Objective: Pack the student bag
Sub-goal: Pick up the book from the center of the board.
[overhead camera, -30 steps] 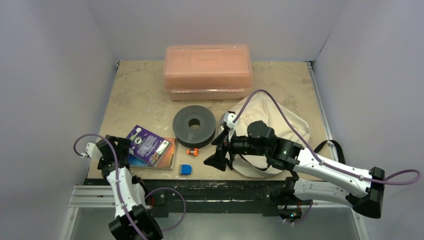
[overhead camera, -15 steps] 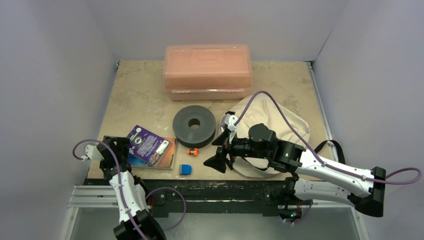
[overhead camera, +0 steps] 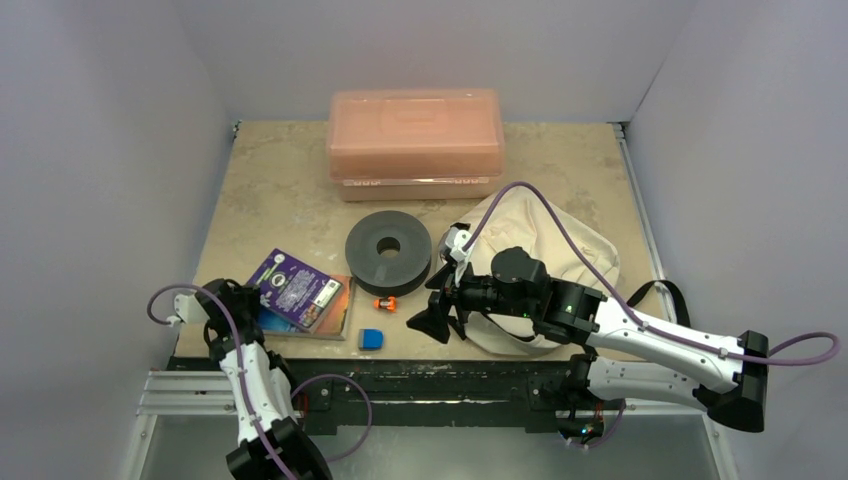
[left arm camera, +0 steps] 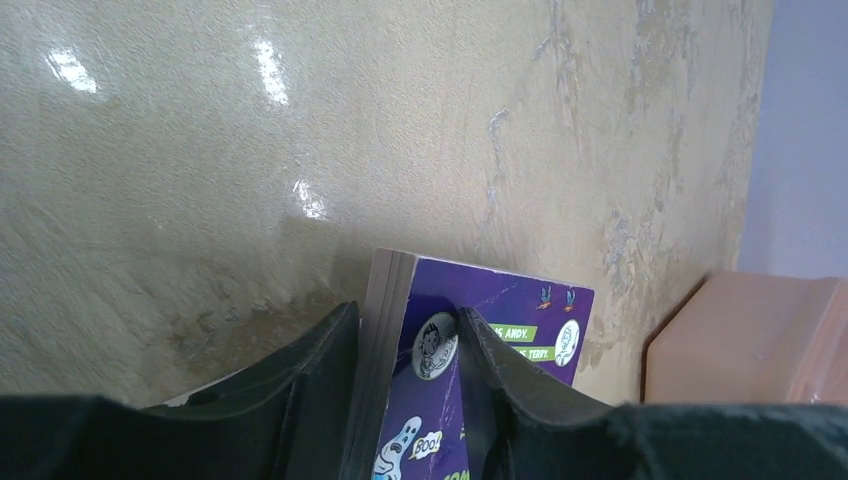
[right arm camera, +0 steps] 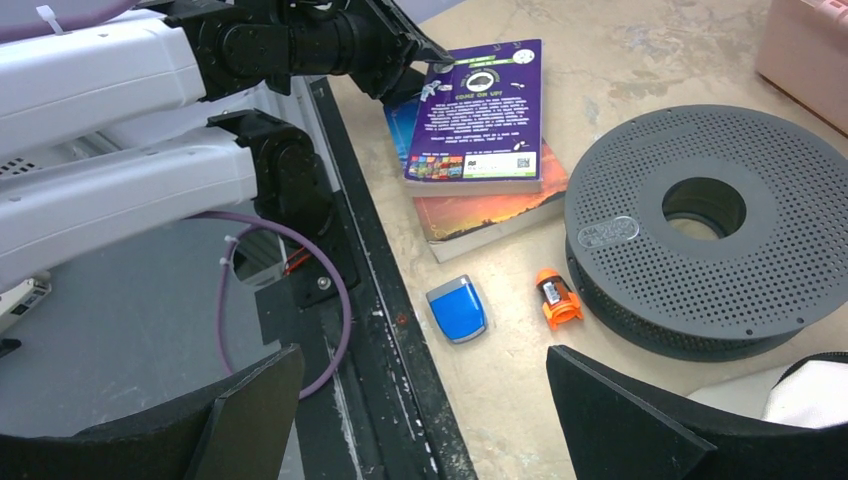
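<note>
Our left gripper (left arm camera: 405, 310) is clamped on a corner of the purple book (left arm camera: 530, 305) — one finger against the page edges, the other on the cover. Beneath that book lies an orange-covered one (right arm camera: 490, 210). Our right gripper (right arm camera: 422, 365) hangs above the table with jaws wide apart and nothing between them. Just ahead of it sit a small blue block (right arm camera: 456, 308) and an orange piece (right arm camera: 556, 297), with the grey disc (right arm camera: 700, 230) beside them. The student bag (overhead camera: 560, 240) lies right behind this gripper — beneath its arm.

Bag (overhead camera: 600, 240): near half hidden under right arm (overhead camera: 640, 330). Purple book (left arm camera: 500, 330): lower part cut off in left wrist view, cover print unreadable overhead. Orange book (overhead camera: 342, 308): mostly covered by purple book.
</note>
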`<control>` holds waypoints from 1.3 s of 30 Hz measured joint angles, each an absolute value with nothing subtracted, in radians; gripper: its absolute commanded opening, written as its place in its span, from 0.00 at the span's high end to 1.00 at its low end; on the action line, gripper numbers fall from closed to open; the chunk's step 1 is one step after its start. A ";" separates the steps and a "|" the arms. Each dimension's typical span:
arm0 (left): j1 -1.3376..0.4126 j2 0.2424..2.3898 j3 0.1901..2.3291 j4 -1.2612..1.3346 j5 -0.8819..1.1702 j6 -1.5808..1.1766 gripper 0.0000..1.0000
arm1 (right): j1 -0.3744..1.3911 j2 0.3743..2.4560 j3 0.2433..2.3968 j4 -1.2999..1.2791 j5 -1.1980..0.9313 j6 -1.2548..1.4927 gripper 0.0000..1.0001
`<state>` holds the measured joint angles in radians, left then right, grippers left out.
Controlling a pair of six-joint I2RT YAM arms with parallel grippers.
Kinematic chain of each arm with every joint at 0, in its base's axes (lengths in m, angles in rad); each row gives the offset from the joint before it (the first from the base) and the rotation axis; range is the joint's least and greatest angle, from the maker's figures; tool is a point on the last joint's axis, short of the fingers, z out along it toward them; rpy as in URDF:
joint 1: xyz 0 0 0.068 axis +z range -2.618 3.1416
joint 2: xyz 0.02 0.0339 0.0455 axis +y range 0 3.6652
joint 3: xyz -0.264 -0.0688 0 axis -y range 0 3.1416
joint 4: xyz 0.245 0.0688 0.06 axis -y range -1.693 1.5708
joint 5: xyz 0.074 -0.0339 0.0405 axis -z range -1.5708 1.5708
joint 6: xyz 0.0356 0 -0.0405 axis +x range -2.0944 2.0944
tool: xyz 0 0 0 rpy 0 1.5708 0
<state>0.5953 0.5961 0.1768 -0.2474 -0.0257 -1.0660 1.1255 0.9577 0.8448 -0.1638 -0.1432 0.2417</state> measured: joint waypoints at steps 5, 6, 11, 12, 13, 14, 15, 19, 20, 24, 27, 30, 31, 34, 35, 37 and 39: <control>0.595 0.584 0.176 -0.245 -0.026 -1.083 0.92 | 1.126 0.958 0.845 -0.164 -0.140 0.242 0.04; 0.595 0.577 0.176 -0.245 -0.027 -1.083 0.94 | 1.126 0.958 0.845 -0.164 -0.140 0.242 0.04; 0.595 0.573 0.196 -0.272 -0.030 -1.066 1.00 | 1.126 0.958 0.845 -0.164 -0.139 0.242 0.04; 0.595 0.574 0.207 -0.287 -0.031 -1.054 1.00 | 1.126 0.958 0.845 -0.164 -0.139 0.242 0.04; 0.595 0.575 0.223 -0.307 -0.035 -1.041 1.00 | 1.126 0.958 0.845 -0.164 -0.138 0.242 0.04; 0.595 0.577 0.239 -0.324 -0.038 -1.028 1.00 | 1.126 0.958 0.845 -0.164 -0.137 0.242 0.04; 0.595 0.579 0.263 -0.351 -0.044 -1.010 1.00 | 1.126 0.958 0.845 -0.164 -0.133 0.242 0.04; 0.593 0.631 0.428 -0.514 -0.101 -0.973 1.00 | 1.126 0.970 0.845 -0.165 -0.118 0.242 0.04; 0.593 0.650 0.473 -0.554 -0.117 -0.971 1.00 | 1.126 0.976 0.845 -0.165 -0.115 0.242 0.04; 0.593 0.739 0.681 -0.723 -0.184 -0.957 1.00 | 1.124 1.002 0.845 -0.167 -0.094 0.242 0.01; 0.592 0.727 0.758 -0.781 -0.201 -0.937 1.00 | 1.116 1.015 0.845 -0.173 -0.070 0.242 0.01; 0.588 0.700 0.810 -0.823 -0.196 -0.912 1.00 | 1.105 1.015 0.846 -0.175 -0.037 0.242 0.01; 0.585 0.701 0.832 -0.840 -0.188 -0.903 1.00 | 1.103 1.016 0.849 -0.179 -0.017 0.242 0.01; 0.558 0.725 0.904 -0.881 -0.164 -0.893 1.00 | 1.100 1.019 0.858 -0.191 0.021 0.239 0.01; 0.548 0.733 0.923 -0.893 -0.158 -0.893 1.00 | 1.099 1.024 0.863 -0.195 0.039 0.237 0.01; 0.515 0.748 0.958 -0.910 -0.146 -0.892 1.00 | 1.099 1.037 0.870 -0.199 0.067 0.233 0.01; 0.471 0.755 0.981 -0.919 -0.134 -0.892 1.00 | 1.099 1.051 0.875 -0.199 0.091 0.229 0.01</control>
